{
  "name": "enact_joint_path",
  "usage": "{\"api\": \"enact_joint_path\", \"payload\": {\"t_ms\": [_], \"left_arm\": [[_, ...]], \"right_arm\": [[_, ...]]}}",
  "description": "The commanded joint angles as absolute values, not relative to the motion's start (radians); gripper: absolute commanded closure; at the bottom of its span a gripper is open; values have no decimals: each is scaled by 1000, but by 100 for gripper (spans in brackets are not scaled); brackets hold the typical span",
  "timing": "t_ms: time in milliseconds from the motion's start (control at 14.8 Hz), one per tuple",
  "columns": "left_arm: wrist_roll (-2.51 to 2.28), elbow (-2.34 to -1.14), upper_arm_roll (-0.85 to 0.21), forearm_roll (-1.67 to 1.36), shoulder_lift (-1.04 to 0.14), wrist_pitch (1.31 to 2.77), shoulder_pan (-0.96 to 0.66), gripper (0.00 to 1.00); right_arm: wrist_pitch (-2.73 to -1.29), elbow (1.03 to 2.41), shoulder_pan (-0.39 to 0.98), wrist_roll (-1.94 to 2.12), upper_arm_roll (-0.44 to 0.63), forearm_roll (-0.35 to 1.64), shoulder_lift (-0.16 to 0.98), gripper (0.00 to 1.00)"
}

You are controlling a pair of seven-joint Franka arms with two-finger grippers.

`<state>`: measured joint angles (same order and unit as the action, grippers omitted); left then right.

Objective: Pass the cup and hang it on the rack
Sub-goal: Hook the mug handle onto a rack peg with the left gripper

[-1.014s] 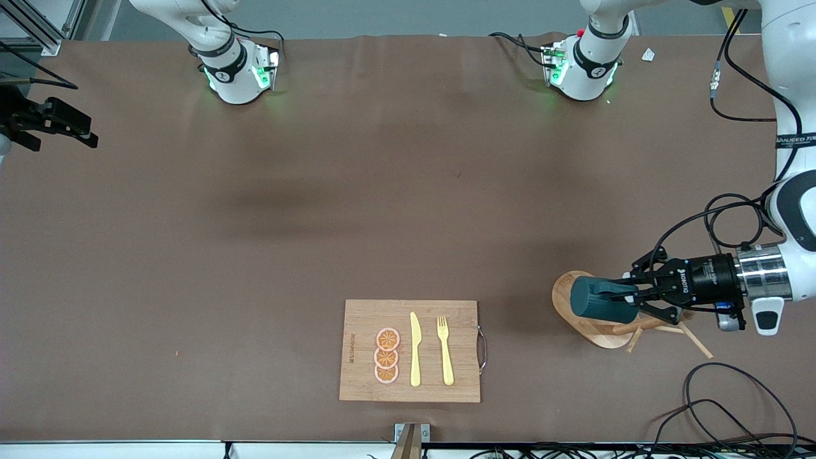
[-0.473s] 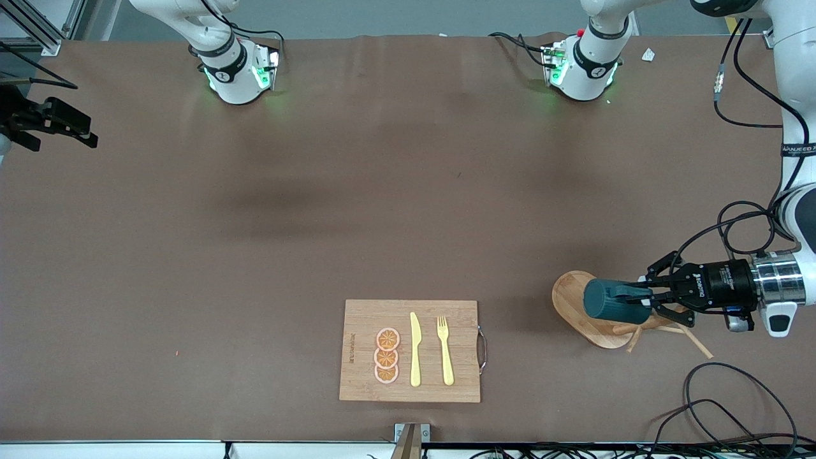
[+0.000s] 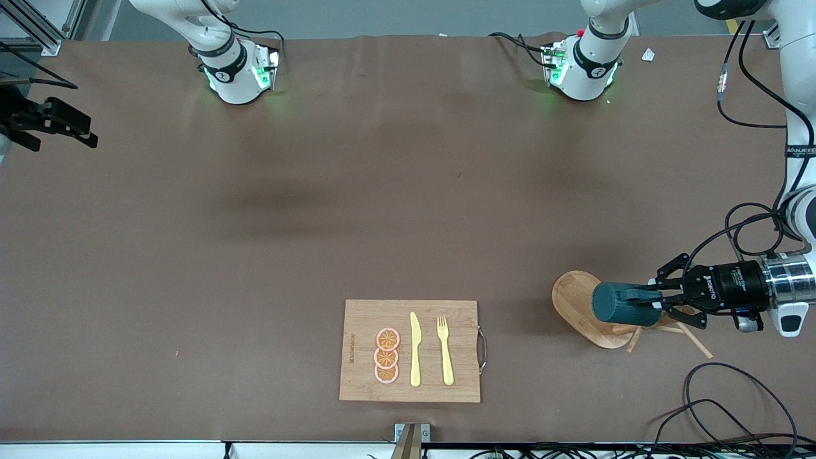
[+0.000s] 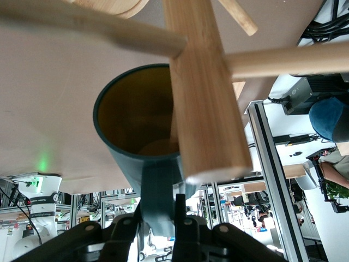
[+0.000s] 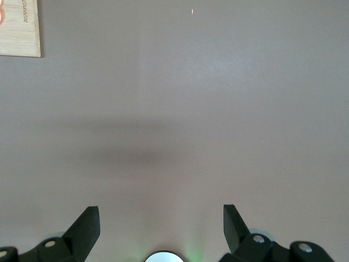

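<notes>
Landmark for all positions: the rectangular bamboo cutting board [image 3: 409, 350] with a metal handle, lying on the brown table [image 3: 357, 210] close to the front camera's edge. Right gripper [image 3: 60, 124] hangs over the table edge at the right arm's end, well apart from the board and farther from the front camera; the right arm waits. Right wrist view: fingers [image 5: 87, 226] spread wide with nothing between them, bare brown table below, one corner of the board [image 5: 19, 27] just showing. On the board, going from the right arm's end toward the left arm's: three round orange fruit slices [image 3: 386, 356] in a row, a pale yellow plastic knife [image 3: 415, 349], a pale yellow plastic fork [image 3: 445, 350], all lying flat and apart from one another. Toward the left arm's end from the board stands the light wooden mug tree rack [image 3: 577, 305] with oval flat base, about level with the board's farther edge. Left gripper [image 3: 651, 299] is over the rack, fingers clamped on the handle of the small dark teal-green ribbed cup [image 3: 621, 305], which is held on its side above the rack base. Left wrist view: cup [image 4: 136, 123] opening faces the camera, yellow-brown inside visible; the rack's round central post [image 4: 204, 87] crosses in front of the cup mouth, with pegs branching off. The cup's handle is not on a peg; the handle is visible between the fingers.
</notes>
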<state>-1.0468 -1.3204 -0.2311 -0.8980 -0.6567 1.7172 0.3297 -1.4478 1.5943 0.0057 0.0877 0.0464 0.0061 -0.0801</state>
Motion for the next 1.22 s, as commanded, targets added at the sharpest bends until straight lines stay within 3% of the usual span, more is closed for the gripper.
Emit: {"api": "enact_joint_path", "payload": {"t_ms": [0,878,1149], "left_arm": [[-1026,-1313,-242,-922,-666,1703,347,99],[-1023,-1313,-242,-922,-686,1675,374,95],[-1025,-1313,-242,-922,-689,1671,374,88]], "right_arm": [[-1456,1617,5,101,44,-6,-103,0],[-1466,1612,8,103,41,-11,-103,0],[-1453,1611,9,86,38,-25,-104,0]]}}
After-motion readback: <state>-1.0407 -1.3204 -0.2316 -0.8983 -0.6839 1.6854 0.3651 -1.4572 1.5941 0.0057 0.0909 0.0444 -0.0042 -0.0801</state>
